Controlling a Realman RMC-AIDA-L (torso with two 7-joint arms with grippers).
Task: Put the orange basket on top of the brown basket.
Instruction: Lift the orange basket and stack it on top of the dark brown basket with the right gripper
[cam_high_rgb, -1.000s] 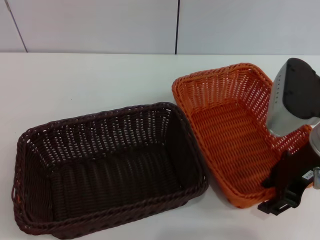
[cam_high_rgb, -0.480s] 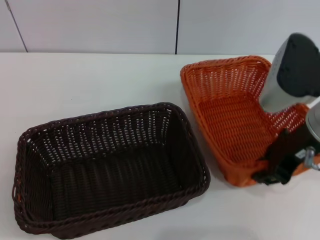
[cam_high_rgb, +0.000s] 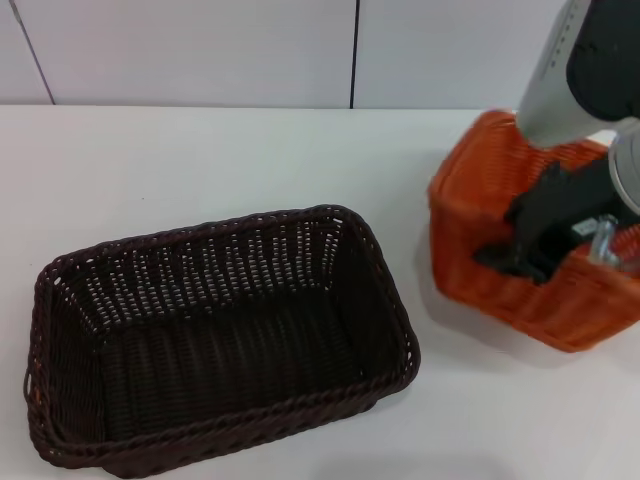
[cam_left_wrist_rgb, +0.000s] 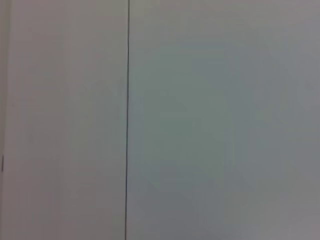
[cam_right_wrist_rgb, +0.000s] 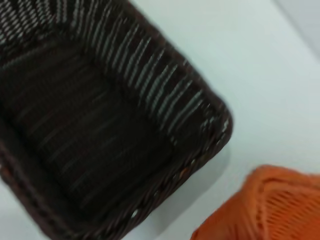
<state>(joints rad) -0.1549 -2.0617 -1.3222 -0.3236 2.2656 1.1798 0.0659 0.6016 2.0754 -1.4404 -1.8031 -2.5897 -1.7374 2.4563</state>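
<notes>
The orange basket (cam_high_rgb: 480, 225) hangs tilted above the table at the right in the head view, one long side turned toward me. My right gripper (cam_high_rgb: 535, 248) is shut on its near rim. A corner of the orange basket (cam_right_wrist_rgb: 270, 210) also shows in the right wrist view. The brown basket (cam_high_rgb: 215, 335) sits flat on the white table at the centre left, open side up, and its inside fills much of the right wrist view (cam_right_wrist_rgb: 85, 125). No left gripper shows in any view.
A white table (cam_high_rgb: 200, 160) carries the brown basket, with a pale wall (cam_high_rgb: 200, 50) behind it. The left wrist view shows only a pale wall panel (cam_left_wrist_rgb: 200, 120) with a dark seam.
My right gripper has lifted the orange basket off the table and tipped it up. The basket has moved right and up. The brown basket has not moved.
</notes>
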